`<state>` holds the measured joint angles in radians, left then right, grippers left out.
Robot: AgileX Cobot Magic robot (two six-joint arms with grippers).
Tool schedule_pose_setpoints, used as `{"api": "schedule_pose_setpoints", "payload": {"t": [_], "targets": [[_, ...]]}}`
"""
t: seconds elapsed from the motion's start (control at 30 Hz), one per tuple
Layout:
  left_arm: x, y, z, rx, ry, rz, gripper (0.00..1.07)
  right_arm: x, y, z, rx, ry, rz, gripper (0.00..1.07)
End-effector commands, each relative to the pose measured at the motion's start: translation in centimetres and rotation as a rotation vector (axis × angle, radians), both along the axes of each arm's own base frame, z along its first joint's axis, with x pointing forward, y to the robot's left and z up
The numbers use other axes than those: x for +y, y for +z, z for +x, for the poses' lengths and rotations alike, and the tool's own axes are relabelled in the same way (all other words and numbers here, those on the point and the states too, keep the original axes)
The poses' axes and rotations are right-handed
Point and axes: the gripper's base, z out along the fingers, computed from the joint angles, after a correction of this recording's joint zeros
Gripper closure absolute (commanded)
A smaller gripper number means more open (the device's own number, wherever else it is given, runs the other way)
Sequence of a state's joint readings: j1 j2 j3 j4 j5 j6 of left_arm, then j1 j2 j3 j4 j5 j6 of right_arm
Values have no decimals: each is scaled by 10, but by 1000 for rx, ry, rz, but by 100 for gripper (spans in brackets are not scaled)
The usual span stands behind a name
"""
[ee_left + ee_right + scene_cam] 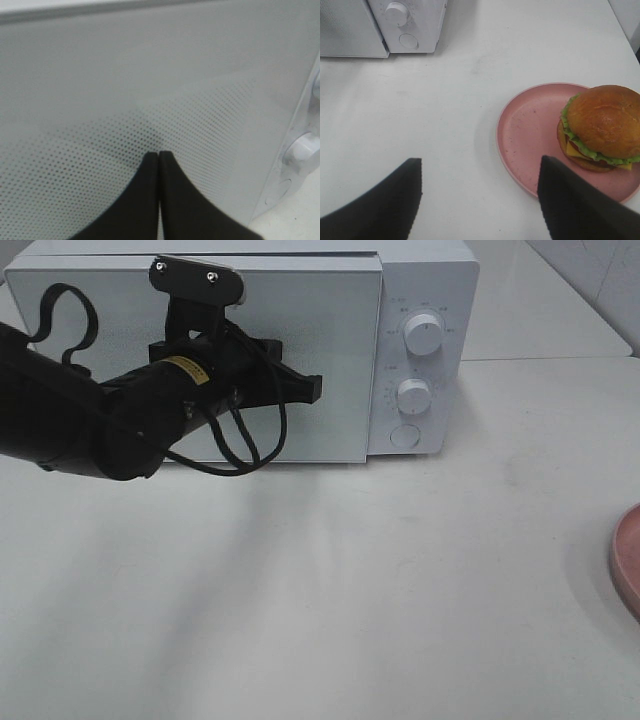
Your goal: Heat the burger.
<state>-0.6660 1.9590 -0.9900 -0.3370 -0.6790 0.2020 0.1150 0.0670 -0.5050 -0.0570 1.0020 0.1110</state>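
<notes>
At the back of the white table (330, 570), your microwave (420, 280) stands with its door (330, 340) shut, and the left gripper (310, 387) sits in front of that door with its tips pressed together on nothing. The left wrist view confirms it: the two black fingers (140, 200) meet in a thin seam right at the dotted door panel, with a knob (305, 147) at the frame's edge. From overhead you see only a sliver of the pink plate (625, 560) and no burger. The right wrist view fills that gap: the burger (600, 127) sits on the plate's far side, and the right gripper (480, 192) hangs above the table with jaws spread wide, empty.
</notes>
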Motion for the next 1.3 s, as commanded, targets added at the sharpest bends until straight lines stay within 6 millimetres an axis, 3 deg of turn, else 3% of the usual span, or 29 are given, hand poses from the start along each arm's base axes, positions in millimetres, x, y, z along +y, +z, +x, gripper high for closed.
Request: {"api": "schedule_pose_setpoints", "payload": {"t": [0.03, 0.3, 0.63, 0.87, 0.9, 0.97, 1.0, 1.03, 1.07, 1.1, 1.13, 1.17, 1.27, 1.3], "targets": [[0, 9, 21, -29, 98, -68, 107, 0, 0, -1, -13, -10, 6, 43], [-9, 9, 28, -16, 97, -54, 107, 0, 0, -1, -13, -10, 6, 43], [-38, 17, -9, 203, -111, 64, 107, 0, 0, -1, -13, -10, 6, 43], [-38, 23, -25, 355, -193, 111, 103, 0, 0, -1, -13, -10, 6, 43], [-37, 24, -32, 418, -225, 133, 96, 0, 0, -1, -13, -10, 6, 43], [-36, 25, -34, 441, -237, 139, 91, 0, 0, -1, -13, -10, 6, 43], [-35, 28, -41, 506, -263, 151, 74, 0, 0, -1, -13, -10, 6, 43], [-35, 28, -41, 506, -263, 151, 74, 0, 0, -1, -13, -10, 6, 43], [-33, 30, -48, 572, -294, 172, 50, 0, 0, -1, -13, -10, 6, 43], [-32, 31, -51, 593, -306, 179, 40, 0, 0, -1, -13, -10, 6, 43], [-32, 31, -51, 593, -306, 179, 40, 0, 0, -1, -13, -10, 6, 43], [-28, 35, -57, 653, -332, 201, 18, 0, 0, -1, -13, -10, 6, 43], [-21, 39, -65, 723, -373, 252, 4, 0, 0, -1, -13, -10, 6, 43], [-21, 39, -65, 723, -373, 252, 4, 0, 0, -1, -13, -10, 6, 43]]}}
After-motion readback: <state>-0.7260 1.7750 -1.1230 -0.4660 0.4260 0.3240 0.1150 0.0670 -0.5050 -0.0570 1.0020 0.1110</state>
